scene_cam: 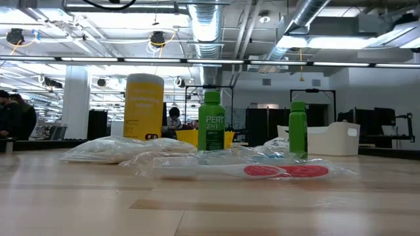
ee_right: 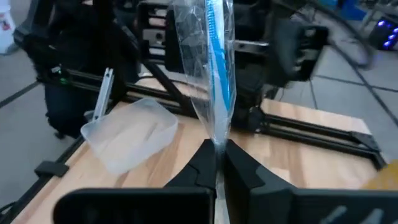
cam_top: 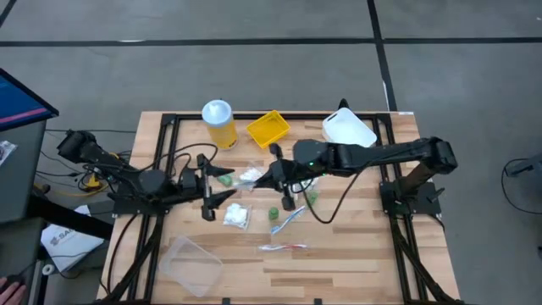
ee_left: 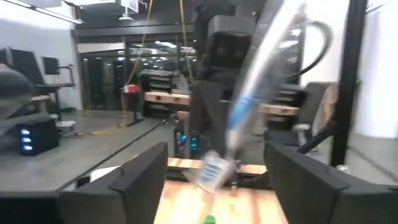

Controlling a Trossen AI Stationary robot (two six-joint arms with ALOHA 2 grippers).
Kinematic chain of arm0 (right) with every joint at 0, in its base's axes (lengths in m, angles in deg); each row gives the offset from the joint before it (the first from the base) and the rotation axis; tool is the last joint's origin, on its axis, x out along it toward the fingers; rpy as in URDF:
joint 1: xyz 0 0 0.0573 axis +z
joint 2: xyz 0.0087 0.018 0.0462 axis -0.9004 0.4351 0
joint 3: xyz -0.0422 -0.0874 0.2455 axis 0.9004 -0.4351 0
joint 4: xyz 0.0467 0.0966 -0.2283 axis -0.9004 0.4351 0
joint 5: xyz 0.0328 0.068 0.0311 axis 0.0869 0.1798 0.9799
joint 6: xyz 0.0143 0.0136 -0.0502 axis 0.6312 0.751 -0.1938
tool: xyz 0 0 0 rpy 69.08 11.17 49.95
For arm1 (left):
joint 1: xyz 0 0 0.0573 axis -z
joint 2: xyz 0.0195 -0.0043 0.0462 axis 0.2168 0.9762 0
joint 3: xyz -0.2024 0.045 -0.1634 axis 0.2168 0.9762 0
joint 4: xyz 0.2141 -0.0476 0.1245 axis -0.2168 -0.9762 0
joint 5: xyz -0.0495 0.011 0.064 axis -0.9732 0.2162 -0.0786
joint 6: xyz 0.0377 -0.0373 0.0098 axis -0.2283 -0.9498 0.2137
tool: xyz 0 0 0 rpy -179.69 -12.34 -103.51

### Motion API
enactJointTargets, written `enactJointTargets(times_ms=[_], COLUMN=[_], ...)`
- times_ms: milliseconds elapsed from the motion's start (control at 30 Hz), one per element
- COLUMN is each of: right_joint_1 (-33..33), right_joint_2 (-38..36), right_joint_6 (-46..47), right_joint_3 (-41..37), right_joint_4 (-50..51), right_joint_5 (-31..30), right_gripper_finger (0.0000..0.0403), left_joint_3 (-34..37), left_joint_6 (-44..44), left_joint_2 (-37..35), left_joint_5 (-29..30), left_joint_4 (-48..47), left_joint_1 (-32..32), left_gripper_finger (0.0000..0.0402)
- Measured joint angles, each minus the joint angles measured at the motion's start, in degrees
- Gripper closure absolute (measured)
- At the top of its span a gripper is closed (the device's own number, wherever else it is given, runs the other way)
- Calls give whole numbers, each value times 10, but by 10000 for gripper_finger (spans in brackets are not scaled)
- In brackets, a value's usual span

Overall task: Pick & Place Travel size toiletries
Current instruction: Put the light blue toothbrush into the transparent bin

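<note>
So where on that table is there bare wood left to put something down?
Bare wood lies along the table's near edge, between the clear tub and the red toothbrush, and right of that toothbrush. The middle is crowded: packets, green bottles and both pincers, the right pincer shut on a bagged blue toothbrush.

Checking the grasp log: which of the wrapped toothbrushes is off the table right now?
The blue toothbrush in clear wrap, pinched upright in the shut right gripper. The red-handled wrapped toothbrush lies flat on the wooden table, ungripped.

Overhead view straight down, low view level across the table [cam_top: 339,263], both sharing its toiletries.
</note>
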Motion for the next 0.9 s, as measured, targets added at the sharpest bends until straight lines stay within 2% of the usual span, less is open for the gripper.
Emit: enactJointTargets(times_ms=[133,367,633,767,900], right_joint_1=[-2,-6,-6,-6,-6], right_joint_2=[10,37,53,53,53], right_joint_6=[-1,-9,0,0,1], right_joint_3=[5,7,6,6,6], right_joint_4=[-16,-72,-92,-92,-92], right_joint_5=[12,24,27,27,31], right_gripper_finger=[403,403,403,402,402], left_joint_3=[-12,-31,-35,-35,-35], left_joint_6=[2,-1,-5,-6,-4], left_joint_2=[5,6,18,18,18], left_joint_5=[-56,-154,-182,-182,-183], left_joint_4=[3,5,1,1,0], left_joint_1=[-16,-46,-71,-71,-71], left_gripper_finger=[120,148,173,227,336])
